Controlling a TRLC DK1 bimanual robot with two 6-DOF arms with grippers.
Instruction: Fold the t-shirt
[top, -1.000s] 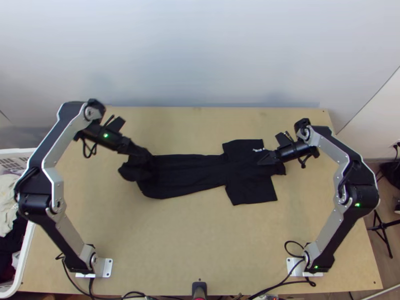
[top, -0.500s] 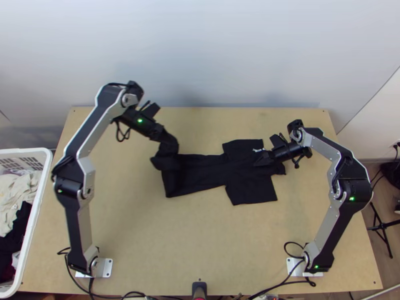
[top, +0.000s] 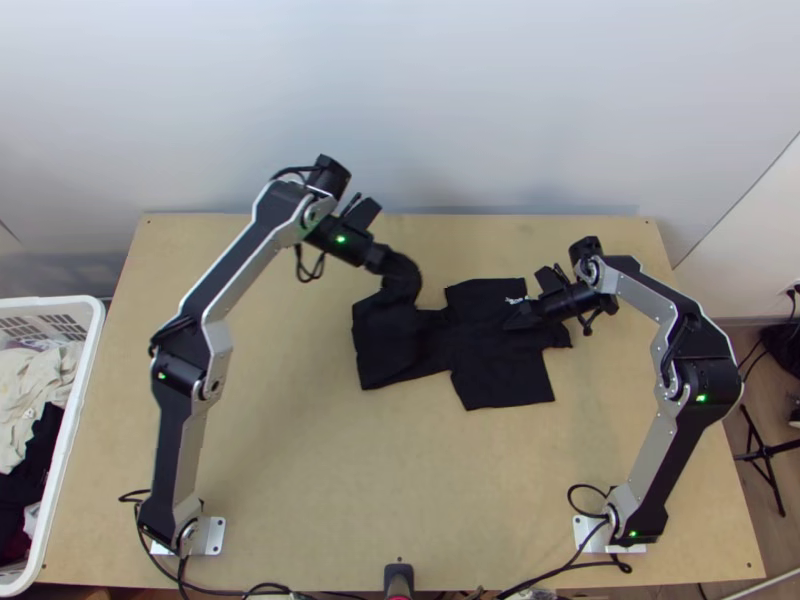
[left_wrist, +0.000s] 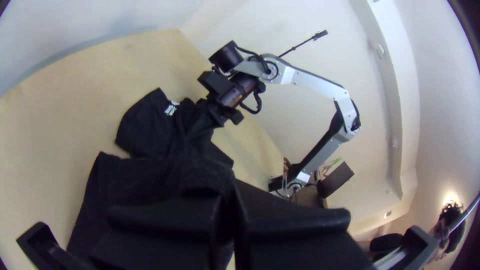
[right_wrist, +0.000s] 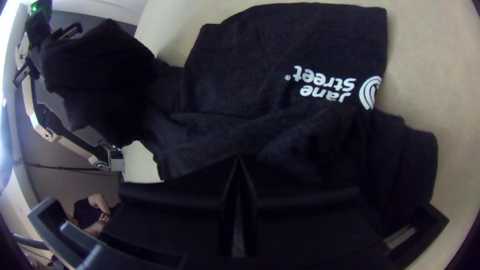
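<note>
Two arms are bending inward over the light wooden table (top: 300, 500), and the left one is holding your black t-shirt (top: 500, 370). Your left arm (top: 235, 275) is rising from its base, leaning toward the middle, its elbow bent and its wrist high near the far side. Its gripper (top: 397, 265) is sloping down to the right, fingers closed on one end of the shirt, which is hanging bunched from them. Your right arm (top: 690, 310) is arching up and over, its gripper (top: 512, 322) pointing left and low above the sleeve end, fingers pressed together and pressing down on the cloth. The shirt is lying across the table's middle, long and narrow, its sleeves spreading toward the near and far sides. White print (right_wrist: 330, 87) is showing just beside your right gripper. A white basket (top: 79, 400) of clothes (top: 30, 390) is standing by the table's left edge.
</note>
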